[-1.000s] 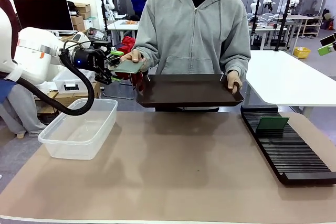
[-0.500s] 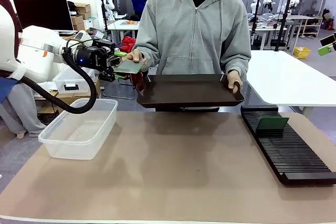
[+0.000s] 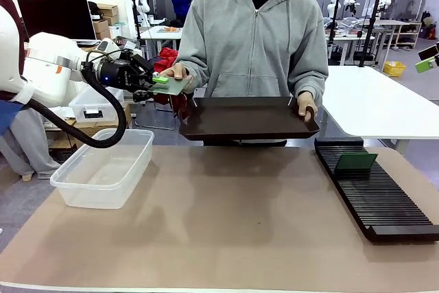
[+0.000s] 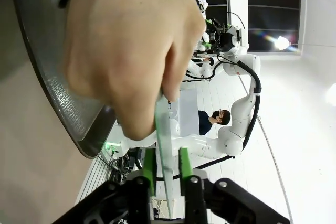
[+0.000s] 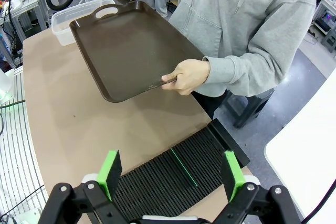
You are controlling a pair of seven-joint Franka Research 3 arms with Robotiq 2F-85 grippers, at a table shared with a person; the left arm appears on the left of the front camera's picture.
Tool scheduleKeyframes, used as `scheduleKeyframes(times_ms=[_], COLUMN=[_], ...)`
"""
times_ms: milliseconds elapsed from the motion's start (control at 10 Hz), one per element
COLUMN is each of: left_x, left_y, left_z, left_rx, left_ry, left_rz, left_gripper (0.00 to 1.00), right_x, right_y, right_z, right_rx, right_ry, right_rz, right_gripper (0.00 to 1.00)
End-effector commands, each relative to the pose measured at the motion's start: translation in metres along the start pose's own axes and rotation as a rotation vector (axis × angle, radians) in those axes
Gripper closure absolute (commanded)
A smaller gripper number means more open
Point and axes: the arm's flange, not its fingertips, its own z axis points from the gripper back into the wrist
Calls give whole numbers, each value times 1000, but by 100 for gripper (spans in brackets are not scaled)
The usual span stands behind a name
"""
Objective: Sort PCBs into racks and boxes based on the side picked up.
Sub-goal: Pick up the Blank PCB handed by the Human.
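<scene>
Green PCB [image 3: 173, 86] — black slotted rack [image 3: 384, 204], brown tray [image 3: 247, 120].

White worktables [image 3: 370, 101], dark monitor [image 3: 56, 18] — cardboard boxes [image 3: 106, 18] beside, grey floor [image 3: 17, 193]

The tub [image 3: 103, 169] sits at the left of the bench [image 3: 226, 224] and the rack [image 3: 377, 197] at the right, with one board [image 3: 355, 162] standing near the rack's far end. A person behind the bench holds a tray [image 3: 247, 118] over its far edge. Left of the tray, a second board [image 3: 175, 87] lies between the left tool's [image 3: 159, 85] fingers, in the person's hand [image 3: 177, 72].
</scene>
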Motion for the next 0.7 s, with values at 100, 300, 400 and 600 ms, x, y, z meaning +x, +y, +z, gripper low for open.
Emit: scheduleKeyframes(times_ms=[100, 300, 400, 600], left_x=[1, 0, 0, -3], left_y=[3, 3, 3, 3], left_z=[0, 0, 1, 0], left_rx=[-6, -2, 0, 12], left_ry=[5, 11, 12, 13], left_rz=[-11, -13, -15, -17], left_gripper=[100, 100, 100, 100], right_x=[0, 0, 0, 0], right_y=[1, 1, 1, 1], right_z=[-1, -1, -1, -1], right_rx=[-3, -3, -3, -3], right_ry=[7, 7, 7, 7], right_rz=[-4, -4, -4, -4], right_gripper=[0, 0, 0, 0])
